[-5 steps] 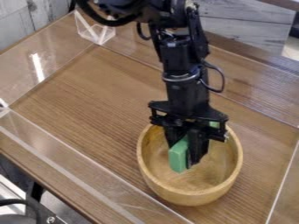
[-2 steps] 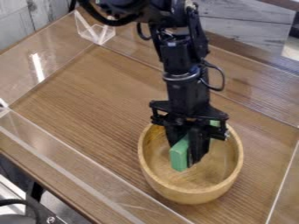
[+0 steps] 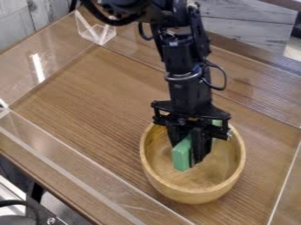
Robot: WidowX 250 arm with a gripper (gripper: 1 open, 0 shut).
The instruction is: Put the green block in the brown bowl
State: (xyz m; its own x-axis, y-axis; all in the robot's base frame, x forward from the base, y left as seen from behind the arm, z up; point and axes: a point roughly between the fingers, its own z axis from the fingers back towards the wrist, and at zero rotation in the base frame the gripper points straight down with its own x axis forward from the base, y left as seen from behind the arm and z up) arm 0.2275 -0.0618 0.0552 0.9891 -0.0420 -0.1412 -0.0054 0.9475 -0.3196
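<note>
Barely anything has moved since the earliest frame: the pincer and the green block have edged very slightly toward the right of the picture, and the brown bowl has shifted slightly up and to the right too. Closed on the block's middle part, the pincer has its dark fingers at either side, with one end of the block jutting out toward the lower left and the other showing behind them at the upper right. The block, then, lies between the pincer's fingers, its long axis running slantwise from the near lower left to the far upper right. Only one arm is at work, reaching in from the top of the picture, so no choice of side arises. Below the pincer lies the bowl's hollow; whether the block's lower end touches the wood, I cannot tell. Releasing, perhaps after a short lowering, seems the next move, and the block may well topple onto its side. It looks bright green, small, narrow, straight-edged and plain-faced.
</note>
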